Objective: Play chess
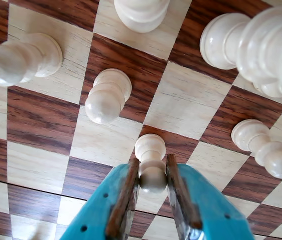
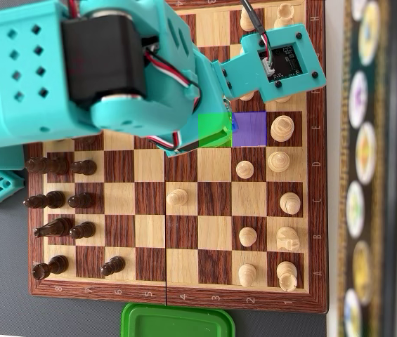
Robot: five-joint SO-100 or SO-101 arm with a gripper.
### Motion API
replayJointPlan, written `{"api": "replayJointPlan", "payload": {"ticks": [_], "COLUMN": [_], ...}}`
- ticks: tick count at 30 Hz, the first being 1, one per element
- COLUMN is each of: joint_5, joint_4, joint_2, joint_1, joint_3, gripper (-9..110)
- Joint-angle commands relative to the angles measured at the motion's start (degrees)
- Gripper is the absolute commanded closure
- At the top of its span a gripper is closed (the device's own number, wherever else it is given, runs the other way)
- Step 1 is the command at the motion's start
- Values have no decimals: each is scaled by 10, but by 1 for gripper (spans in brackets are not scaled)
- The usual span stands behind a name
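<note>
In the wrist view my teal gripper (image 1: 153, 169) is shut on the round head of a white pawn (image 1: 150, 146). The pawn's base is over a dark square of the wooden chessboard (image 1: 41, 117); I cannot tell whether it touches. In the overhead view the teal arm (image 2: 114, 70) covers the board's upper middle and hides the gripper and the held pawn. Its tip lies over a green-tinted square (image 2: 216, 130) beside a purple-tinted square (image 2: 249, 128).
White pieces stand close around in the wrist view: a pawn (image 1: 108, 95), another pawn (image 1: 18, 57), a tall piece (image 1: 268, 47), a pawn (image 1: 265, 147). Overhead, black pieces (image 2: 57, 166) line the left side and white pieces (image 2: 279, 161) the right. A green lid (image 2: 177, 321) lies below the board.
</note>
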Motion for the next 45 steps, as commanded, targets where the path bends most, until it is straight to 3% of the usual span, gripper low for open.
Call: {"api": "replayJointPlan", "payload": {"ticks": [1, 45], "joint_5": [-1, -3], "joint_4": [-3, 8], "joint_2": [6, 56], "joint_1": [4, 24], "joint_3": [-27, 14], "gripper": [92, 94]}}
